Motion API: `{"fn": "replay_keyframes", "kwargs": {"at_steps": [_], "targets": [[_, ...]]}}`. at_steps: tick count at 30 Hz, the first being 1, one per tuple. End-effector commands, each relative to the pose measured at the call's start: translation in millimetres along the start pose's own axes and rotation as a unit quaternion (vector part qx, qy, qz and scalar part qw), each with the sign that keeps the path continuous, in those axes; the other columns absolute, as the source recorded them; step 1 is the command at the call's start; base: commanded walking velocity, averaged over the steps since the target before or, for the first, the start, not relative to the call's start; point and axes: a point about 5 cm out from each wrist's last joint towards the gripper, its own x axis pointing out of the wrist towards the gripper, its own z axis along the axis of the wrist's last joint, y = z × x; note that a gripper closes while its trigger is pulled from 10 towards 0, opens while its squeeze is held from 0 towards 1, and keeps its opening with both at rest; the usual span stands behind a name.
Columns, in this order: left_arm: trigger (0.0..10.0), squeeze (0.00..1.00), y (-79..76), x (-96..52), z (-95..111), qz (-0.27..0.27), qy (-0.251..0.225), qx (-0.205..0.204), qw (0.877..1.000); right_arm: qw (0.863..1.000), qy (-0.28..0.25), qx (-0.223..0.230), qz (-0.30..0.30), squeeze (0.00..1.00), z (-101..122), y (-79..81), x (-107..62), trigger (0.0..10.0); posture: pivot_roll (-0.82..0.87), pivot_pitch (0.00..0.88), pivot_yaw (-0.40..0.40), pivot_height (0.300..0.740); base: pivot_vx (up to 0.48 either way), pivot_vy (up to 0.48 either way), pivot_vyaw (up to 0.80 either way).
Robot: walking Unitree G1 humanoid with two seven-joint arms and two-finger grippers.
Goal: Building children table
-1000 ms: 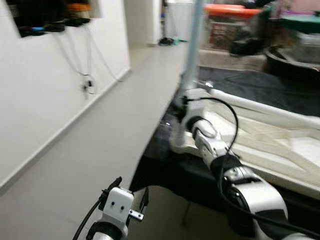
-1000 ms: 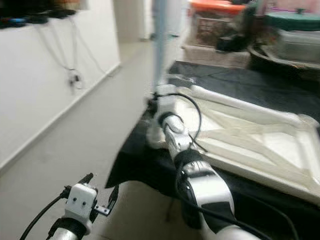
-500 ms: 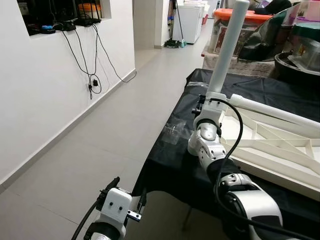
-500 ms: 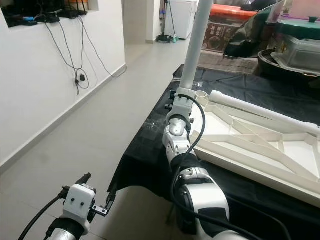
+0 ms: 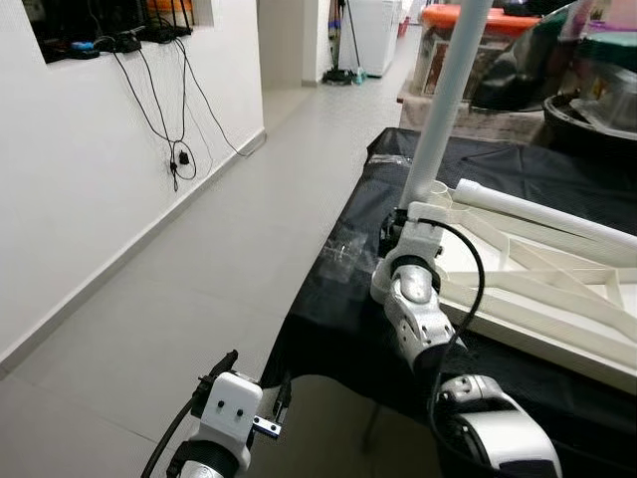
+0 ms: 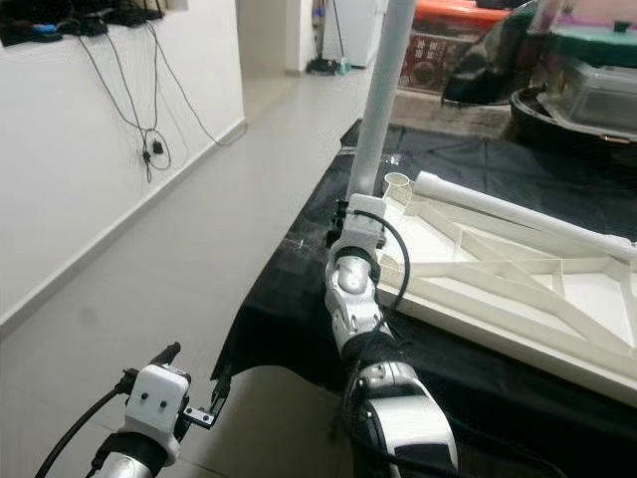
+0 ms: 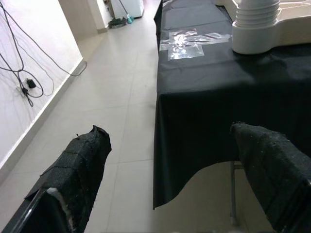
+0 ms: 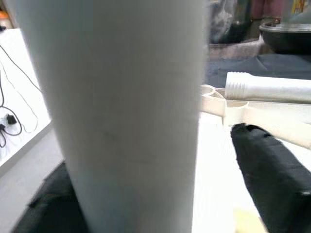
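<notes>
Where bins crowd, orange-lidded bin (image 5: 460, 50) contents unclear.

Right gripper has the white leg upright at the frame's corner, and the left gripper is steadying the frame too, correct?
Not quite: the left gripper hangs open over the floor, beside the black cloth, touching nothing, as the left wrist view shows. The right gripper does hold the white leg upright at the frame.

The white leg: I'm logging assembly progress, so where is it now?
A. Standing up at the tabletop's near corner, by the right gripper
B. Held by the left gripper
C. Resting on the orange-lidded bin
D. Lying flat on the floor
A: the leg rises upright from the corner of the upturned tabletop, with the right gripper at its base.
</notes>
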Motion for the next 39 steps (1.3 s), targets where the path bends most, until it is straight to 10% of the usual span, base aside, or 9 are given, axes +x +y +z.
{"fn": "replay_keyframes", "kwargs": {"at_steps": [1, 3, 4, 15, 39], "targets": [[10.0, 0.0, -1.2, -1.0, -2.9, 0.0, 0.008, -0.001, 1.0, 1.0, -0.022, -0.004, 0.022, 1.0, 1.7, -0.5, -4.7, 10.0, 0.12, 0.0, -0.039, 0.74, 0.0, 0.0, 0.0], [10.0, 0.0, -1.2, -0.9, -2.7, 0.0, 0.008, -0.001, 1.0, 0.999, -0.034, -0.009, 0.038, 1.0, 1.8, -2.0, -8.4, 10.0, 0.12, 0.0, -0.039, 0.74, 0.0, 0.0, 0.0], [10.0, 0.0, -1.1, -0.9, -2.5, 0.0, 0.008, -0.002, 1.0, 0.997, -0.042, -0.015, 0.055, 0.0, 0.4, -4.3, -13.0, 10.0, 0.12, 0.0, -0.039, 0.74, 0.0, 0.0, 0.0], [10.0, 0.0, 2.3, -0.2, -0.8, 0.008, 0.005, -0.004, 1.0, 0.994, -0.006, -0.046, 0.098, 0.0, -31.3, -41.5, -46.2, 10.0, 0.1, 0.0, -0.033, 0.74, 0.0, 0.0, -0.43], [10.0, 0.0, 16.8, 4.6, -3.6, 0.058, 0.005, 0.015, 0.998, 0.991, 0.018, -0.052, 0.123, 0.0, -39.7, -29.2, -62.5, 10.0, 0.1, 0.0, -0.032, 0.74, 0.185, -0.113, -0.32]]}}
